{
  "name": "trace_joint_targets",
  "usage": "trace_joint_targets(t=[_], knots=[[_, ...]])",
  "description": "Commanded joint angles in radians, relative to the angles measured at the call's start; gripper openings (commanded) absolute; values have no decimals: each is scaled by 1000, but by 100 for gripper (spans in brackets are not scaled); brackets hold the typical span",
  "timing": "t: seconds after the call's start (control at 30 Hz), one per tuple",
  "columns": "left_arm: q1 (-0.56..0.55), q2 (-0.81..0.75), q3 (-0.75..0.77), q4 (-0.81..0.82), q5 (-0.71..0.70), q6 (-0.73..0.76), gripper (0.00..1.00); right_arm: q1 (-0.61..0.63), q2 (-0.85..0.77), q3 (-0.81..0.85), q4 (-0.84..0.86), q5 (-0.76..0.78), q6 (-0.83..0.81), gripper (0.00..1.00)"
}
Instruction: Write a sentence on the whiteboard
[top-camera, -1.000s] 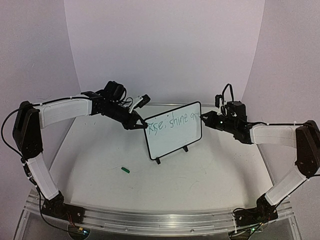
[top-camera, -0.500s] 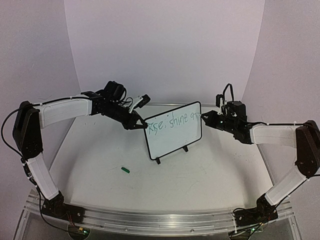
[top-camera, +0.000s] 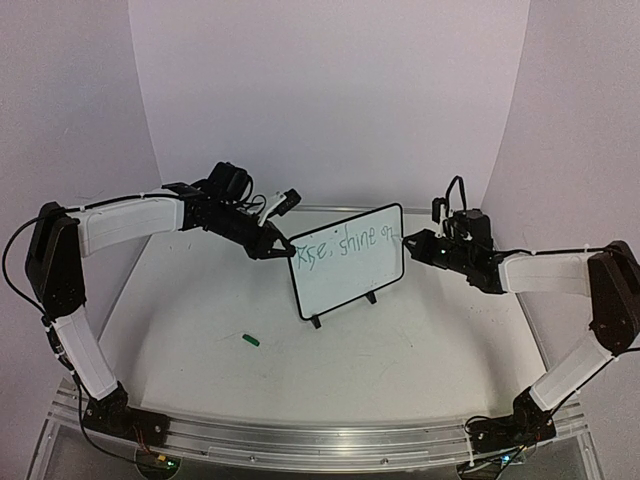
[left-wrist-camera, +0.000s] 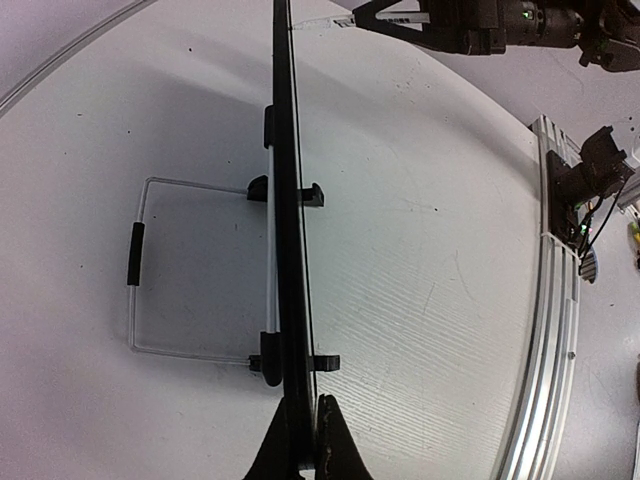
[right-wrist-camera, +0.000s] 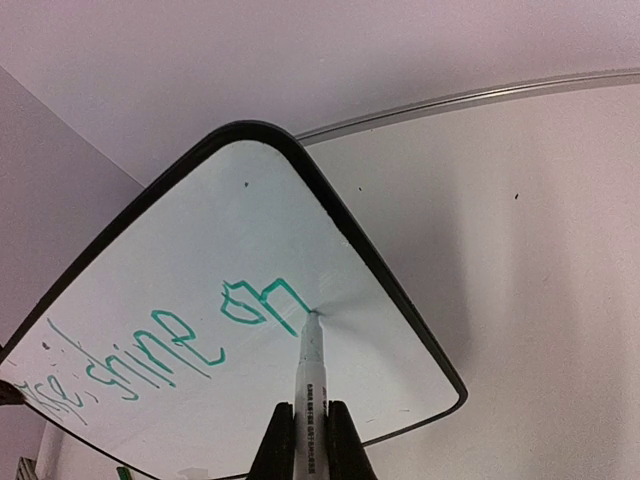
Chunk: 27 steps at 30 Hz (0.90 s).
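Observation:
The whiteboard (top-camera: 350, 262) stands tilted on its two black feet in the middle of the table. The green sentence (top-camera: 340, 243) runs along its top and reads about "Rise, shine" plus two more letters (right-wrist-camera: 262, 303). My left gripper (top-camera: 277, 251) is shut on the board's left edge; the left wrist view shows the frame (left-wrist-camera: 288, 250) edge-on between my fingers. My right gripper (top-camera: 412, 240) is shut on a white marker (right-wrist-camera: 309, 385), and the marker's tip touches the board (right-wrist-camera: 200, 260) at the end of the last green letter.
A small green marker cap (top-camera: 251, 340) lies on the table in front of the board's left side. The board's wire stand (left-wrist-camera: 138, 262) sticks out behind it. The table's metal front rail (top-camera: 300, 440) runs along the near edge.
The right gripper with the marker has shifted slightly along the board's right end as it adds strokes to the last green letters. The left arm and the board have not moved.

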Motion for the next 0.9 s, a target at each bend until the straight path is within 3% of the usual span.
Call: trace_joint_targets(t=[0.0, 0.37, 0.87], knots=[[-19, 46, -4, -107, -51, 51, 0, -3, 4, -7, 27, 14, 9, 0], [-19, 45, -2, -107, -63, 47, 0, -4, -80, -63, 14, 67, 19, 0], [-22, 39, -4, -109, -62, 49, 0, -3, -44, -11, 10, 80, -6, 0]])
